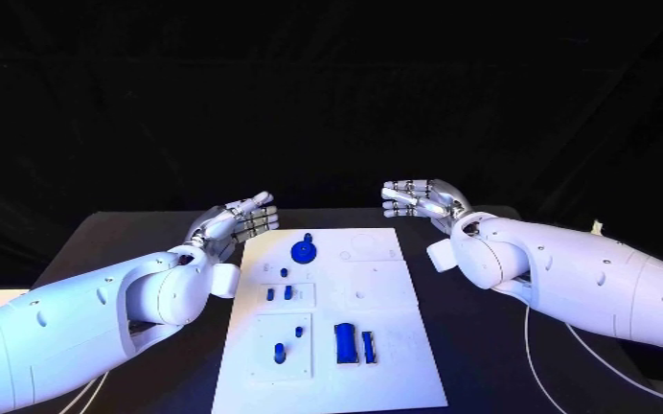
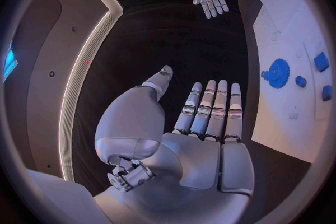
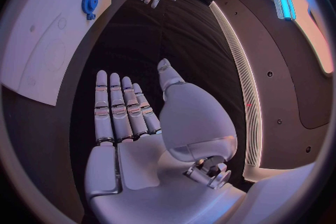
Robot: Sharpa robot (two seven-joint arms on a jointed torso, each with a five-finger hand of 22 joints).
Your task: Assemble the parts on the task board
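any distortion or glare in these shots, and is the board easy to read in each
Head view: no bending; the board is bright against the black table, its blue parts crisp, the far background dark. Left wrist view: fisheye curves the board edge; the gear still reads clearly past the left hand. Right wrist view: same bending, a bright light strip at the rim, board squeezed aside of the right hand.

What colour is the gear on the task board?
Blue. The gear shows best in the left wrist view, lying on the white task board.

Arms: glossy white shells, bulbous at the wrists, small dark screw holes.
Left robot hand (image 1: 238, 219): silver, segmented fingers.
Right robot hand (image 1: 422, 198): same silver.
Cables: thin white, beneath both forearms.
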